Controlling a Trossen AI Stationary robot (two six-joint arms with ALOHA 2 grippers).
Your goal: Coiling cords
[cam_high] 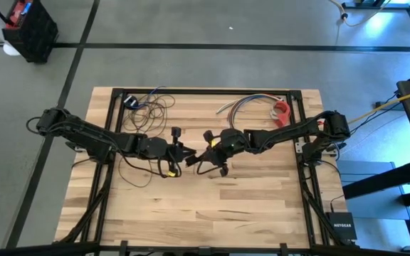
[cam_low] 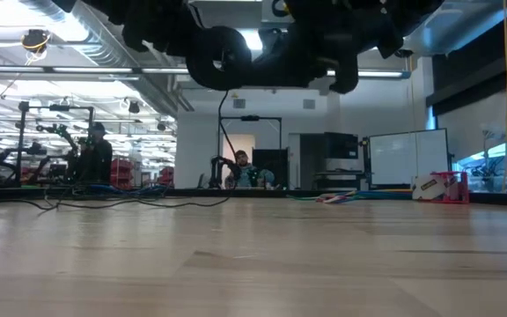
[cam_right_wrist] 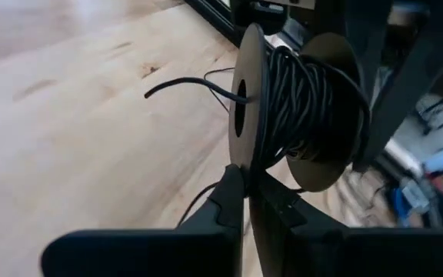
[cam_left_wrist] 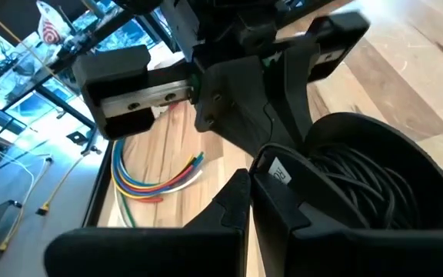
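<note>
Both arms meet above the middle of the pale wooden plank table [cam_high: 262, 206], holding a black spool [cam_right_wrist: 298, 115] between them, clear of the surface. The spool has two thin round flanges, and the cord [cam_right_wrist: 298, 85], a thin dark wire with a smooth matte skin, is wound around its core in many tight turns. One short free end sticks out past a flange.

The right gripper [cam_right_wrist: 246, 192] is closed, its two dark fingers pinching the rim of one flat flange. The left gripper [cam_left_wrist: 248, 200] is closed too, its fingers clamped on the edge of the opposite flange, beside a small white label.

The rest of the cord lies slack on the table, running in loose tangled loops [cam_high: 151, 107] from the spool toward the far left corner.

Near the far right corner lies a curved bundle of coloured wires [cam_high: 244, 105] in yellow, blue, red and white, next to a small red object [cam_high: 282, 110].
</note>
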